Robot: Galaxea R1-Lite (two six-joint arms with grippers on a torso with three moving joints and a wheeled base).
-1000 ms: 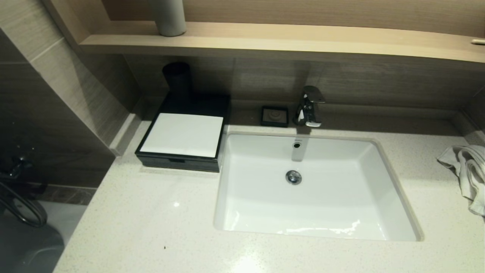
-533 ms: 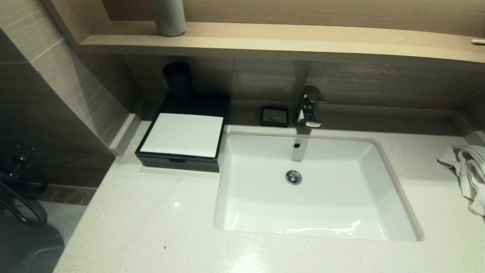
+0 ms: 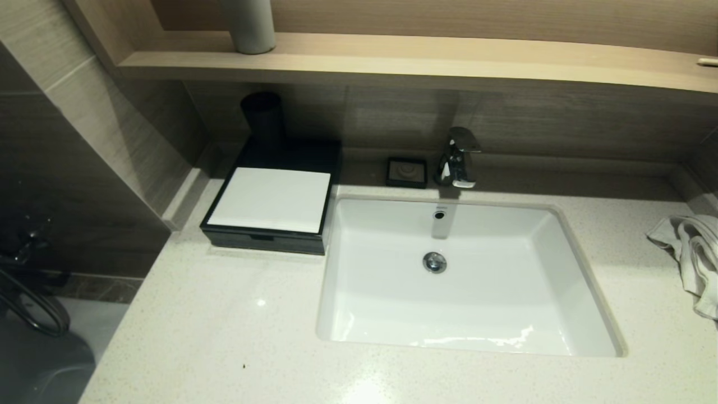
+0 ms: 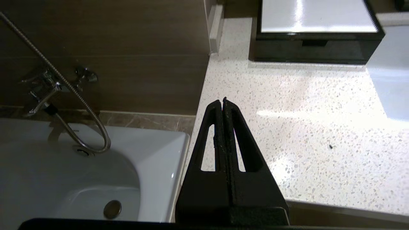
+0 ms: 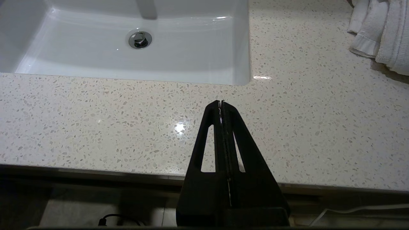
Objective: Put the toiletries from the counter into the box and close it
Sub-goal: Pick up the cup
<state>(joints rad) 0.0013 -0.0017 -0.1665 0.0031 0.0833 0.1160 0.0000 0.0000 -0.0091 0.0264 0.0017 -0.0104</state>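
The box [image 3: 269,202] is a low black case with a white top panel, standing on the speckled counter [image 3: 224,336] left of the sink [image 3: 583,292]; its front drawer is pushed in. The left wrist view shows the box [image 4: 316,28] too. No toiletries show in any view. My left gripper [image 4: 222,101] is shut and empty, held back over the counter's left front corner, well short of the box. My right gripper [image 5: 221,103] is shut and empty above the counter's front edge, in front of the sink's right side [image 5: 239,41]. Neither gripper appears in the head view.
A chrome tap [image 3: 459,157] and a small black square dish [image 3: 406,171] stand behind the sink. A black cup [image 3: 262,118] is behind the box. A white towel [image 3: 693,252] lies at the right edge. A bathtub [image 4: 73,179] lies left of the counter.
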